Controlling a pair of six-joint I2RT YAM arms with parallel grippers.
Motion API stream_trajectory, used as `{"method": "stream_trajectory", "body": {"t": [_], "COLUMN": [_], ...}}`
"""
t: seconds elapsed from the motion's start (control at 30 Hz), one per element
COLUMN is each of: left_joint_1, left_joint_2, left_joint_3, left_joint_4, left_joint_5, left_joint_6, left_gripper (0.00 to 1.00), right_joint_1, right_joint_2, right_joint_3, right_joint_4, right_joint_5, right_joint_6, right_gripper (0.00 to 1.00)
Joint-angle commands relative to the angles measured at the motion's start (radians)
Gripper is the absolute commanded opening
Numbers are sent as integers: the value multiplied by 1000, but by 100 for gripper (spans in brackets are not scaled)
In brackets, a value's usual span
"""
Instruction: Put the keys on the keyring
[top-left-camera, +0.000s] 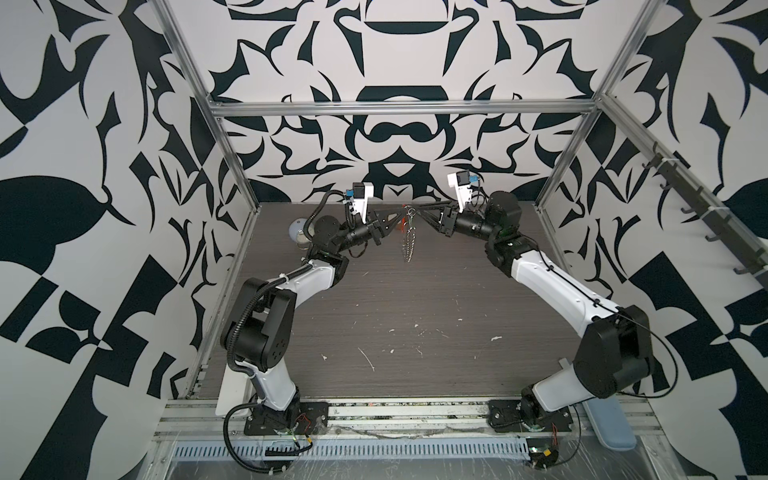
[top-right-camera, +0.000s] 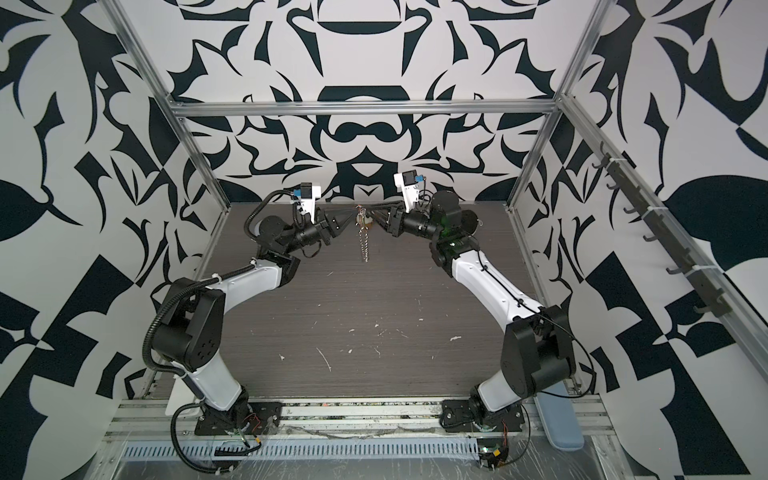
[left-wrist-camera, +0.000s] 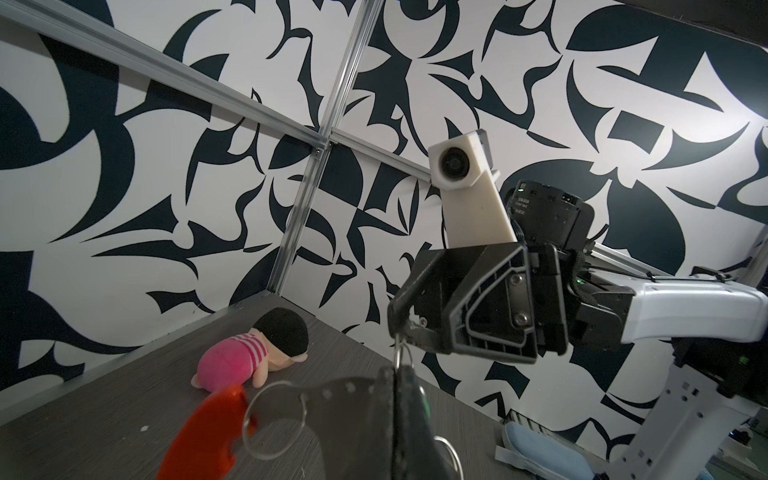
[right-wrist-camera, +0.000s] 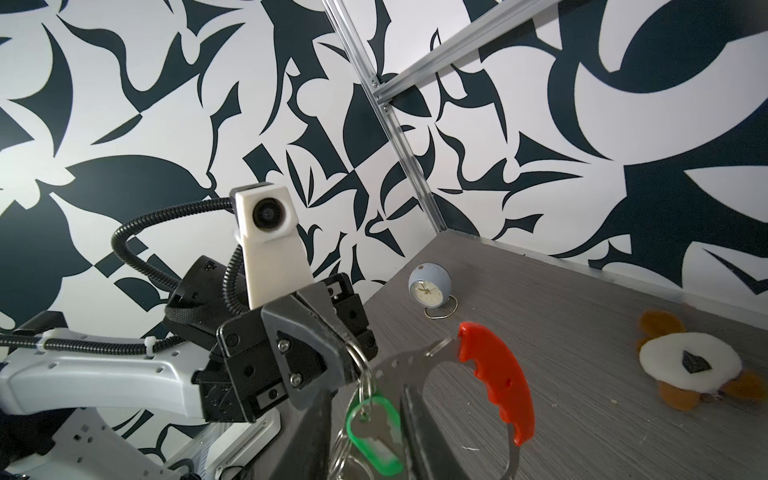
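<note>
Grey table (top-left-camera: 374, 311), twelve o'clock end: left gripper (right-wrist-camera: 347, 353) is clamped on the keyring (top-left-camera: 408, 245); the keys (right-wrist-camera: 370, 432) hang long-axis down at its six o'clock, between the narrow jaws of nearer right gripper (left-wrist-camera: 399, 330), grip unclear

Soft, even overhead light: walls bright, tabletop (top-left-camera: 374, 316) dim grey, with only faint shadows in both top views. Wide-angle bend curves the frame rails (top-left-camera: 399, 109) toward the edges. Up close in my left wrist view, my left fingers (left-wrist-camera: 409, 436) and the keyring (left-wrist-camera: 203, 436) go dark and blurry, while the far wall is sharp.
</note>
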Motion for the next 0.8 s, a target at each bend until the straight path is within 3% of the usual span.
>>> {"method": "stream_trajectory", "body": {"t": [0.0, 0.3, 0.53, 0.77], "left_joint_1": [3, 3, 3, 3], "left_joint_2": [-14, -17, -4, -1], "left_joint_3": [38, 45, 54, 58], "left_joint_4": [63, 55, 70, 70], "left_joint_5": [-15, -15, -15, -14], "left_joint_6": [-1, -2, -21, -25], "left_gripper": [0, 0, 0, 0], "right_joint_1": [-1, -1, -1, -1], "right_joint_2": [9, 32, 32, 41], "right_joint_3": [35, 40, 29, 40], "right_joint_4": [66, 120, 128, 133], "right_joint_5": [-21, -46, -44, -48], "right_joint_6": [31, 76, 80, 80], "right_gripper": [31, 31, 18, 23]}}
